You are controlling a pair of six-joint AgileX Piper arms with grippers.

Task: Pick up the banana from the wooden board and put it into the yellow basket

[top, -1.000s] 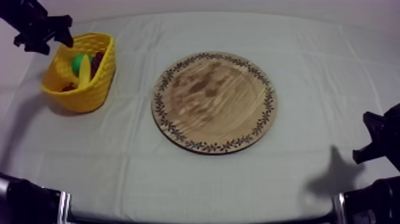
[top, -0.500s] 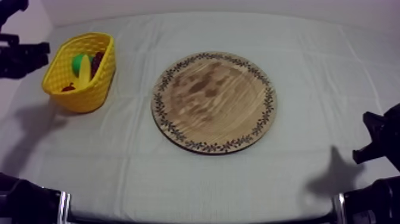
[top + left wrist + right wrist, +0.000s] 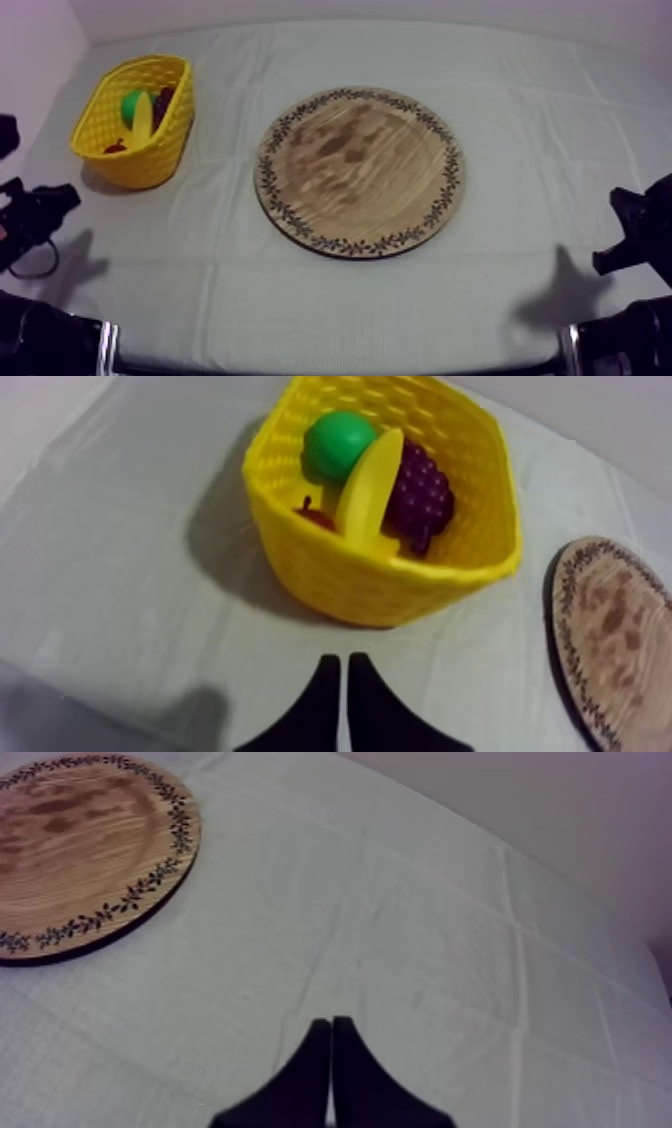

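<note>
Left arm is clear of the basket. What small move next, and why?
Probably just park the left tool at its rest spot. The banana already leans inside the yellow basket beside the grapes, the wooden board is bare, and the tool grips nothing.

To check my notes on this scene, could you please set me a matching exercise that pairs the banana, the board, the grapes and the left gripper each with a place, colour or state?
Things:
1. banana
2. board
3. grapes
4. left gripper

Descriptions:
A. dark purple
B. shut, over the cloth near the basket
C. bare, nothing on it
D. yellow, standing in the basket

Pairs: 1-D, 2-C, 3-A, 4-B.
</note>
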